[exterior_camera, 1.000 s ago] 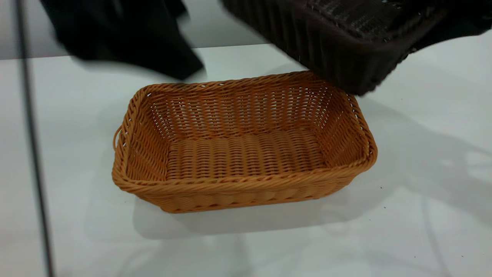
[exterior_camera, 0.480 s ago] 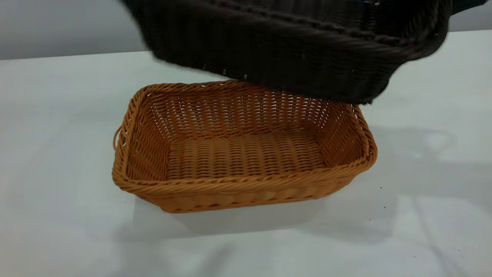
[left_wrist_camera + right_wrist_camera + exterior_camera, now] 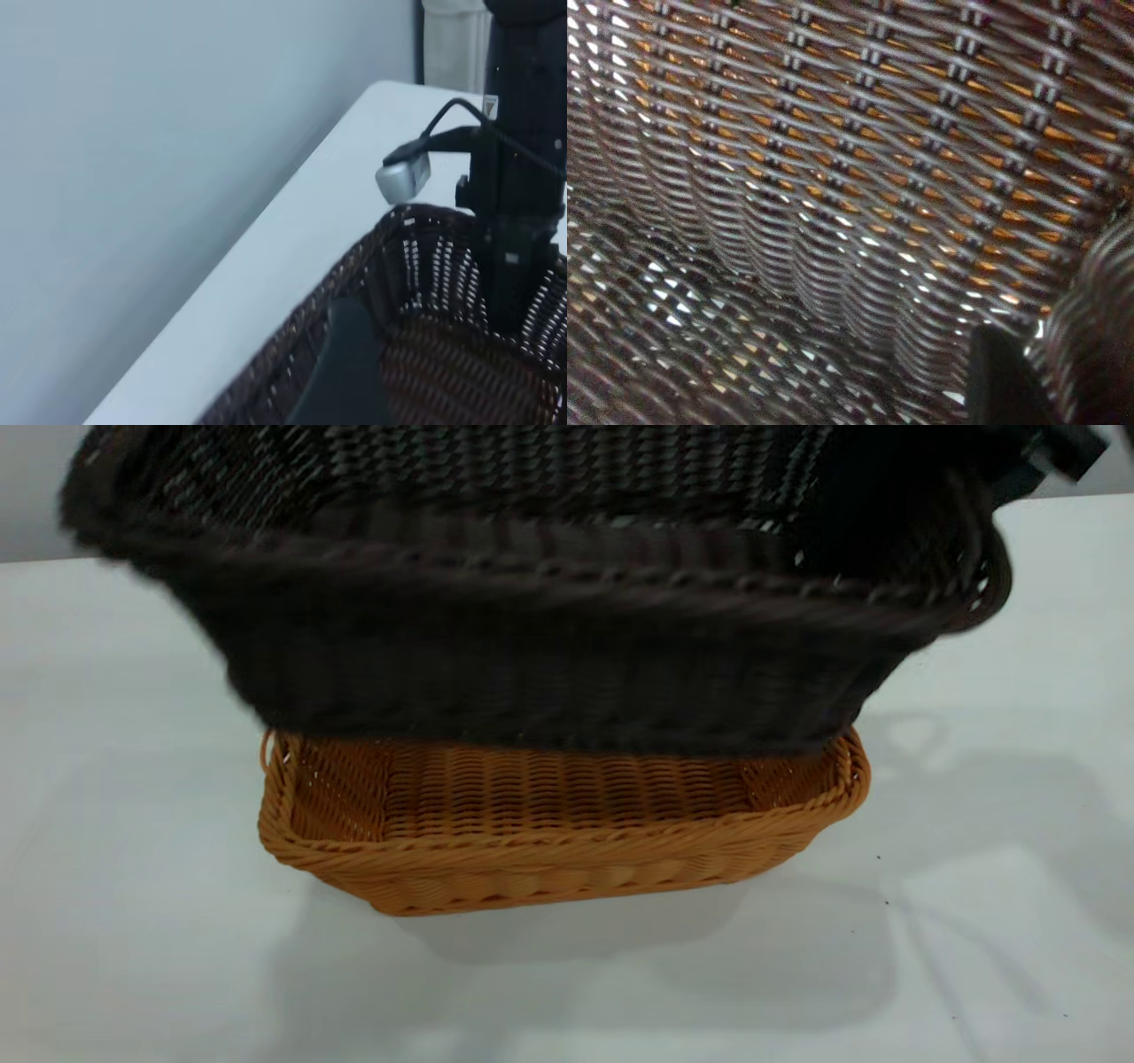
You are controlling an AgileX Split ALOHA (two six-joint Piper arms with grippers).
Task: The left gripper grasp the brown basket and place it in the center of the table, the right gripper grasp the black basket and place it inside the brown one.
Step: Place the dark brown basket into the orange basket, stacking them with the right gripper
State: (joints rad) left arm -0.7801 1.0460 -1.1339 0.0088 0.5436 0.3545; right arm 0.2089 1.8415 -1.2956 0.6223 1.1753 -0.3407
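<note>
- Now the second half of the job is under way: the black basket (image 3: 549, 646) hangs in the air directly above the brown basket (image 3: 558, 841), carried by the right gripper (image 3: 518, 266).
- Standing on the white worktop (image 3: 974, 779), the brown basket looks set near its middle, so I judge the first step done; only the basket's near wall and a strip of its floor show beneath the dark one.
- From the left wrist view, the right gripper reaches down at the far end wall of the black basket. One finger (image 3: 1005, 381) lies inside against the weave, and since the basket is off the worktop I judge the fingers clamped on that wall.
- Through the right wrist view, orange weave shows through the gaps in the dark floor, so the brown basket lies right below.
- The left gripper (image 3: 345, 372) shows only as a dark finger close to the black basket's near rim; I cannot tell how its fingers stand.
- Next, I would say, the black basket must be squared over the brown basket's rim, lowered inside, and released.
</note>
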